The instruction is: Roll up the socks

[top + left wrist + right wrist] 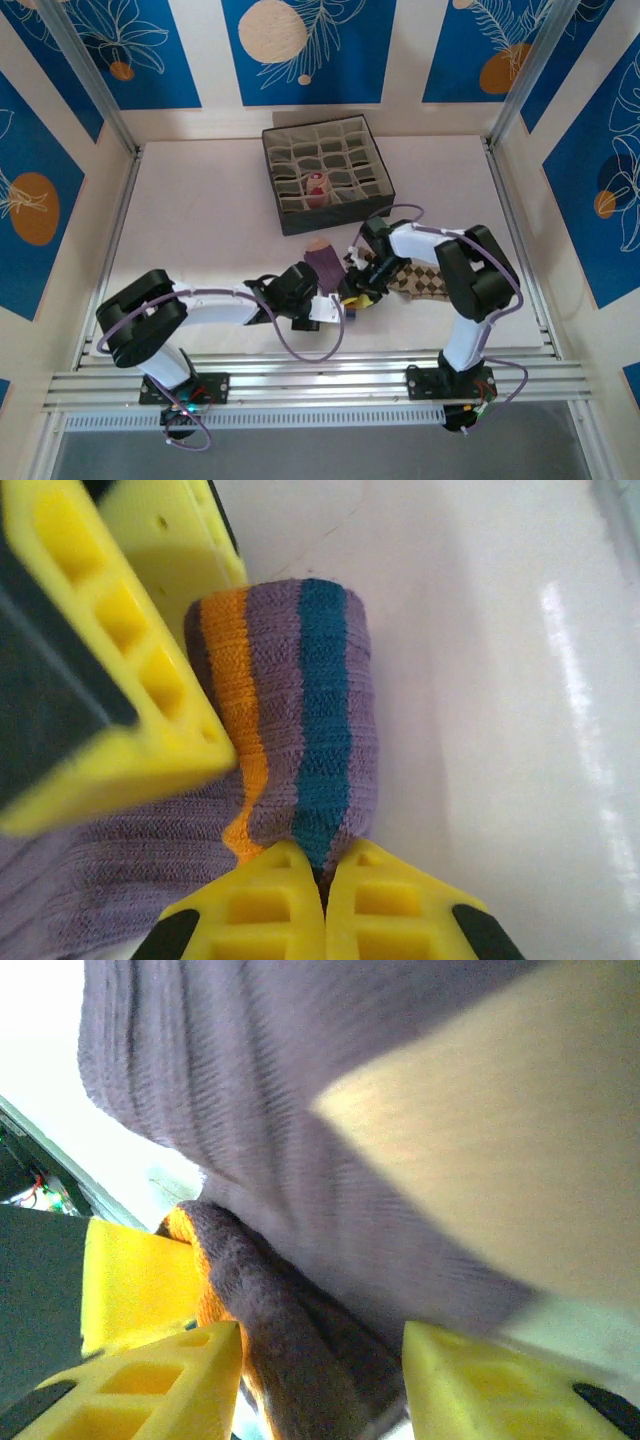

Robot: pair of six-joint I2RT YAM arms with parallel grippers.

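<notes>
Purple sock (300, 710) — left jaws clenched on its cuff, right jaws parted around it (toe blurred).

A grey fabric compartment box (345, 213) sits at the upper centre of the top view, its inside split by pale dividers into a grid of small cells. It rests on a white table (200, 210), whose glossy surface also runs down the right side of the left wrist view (480, 630). Aluminium rails (320, 380) cross the lower edge. 2 slanted metal posts (90, 75) frame the upper corners. Blue panels (310, 50) with pale leaf outlines and round shapes cover the walls.
</notes>
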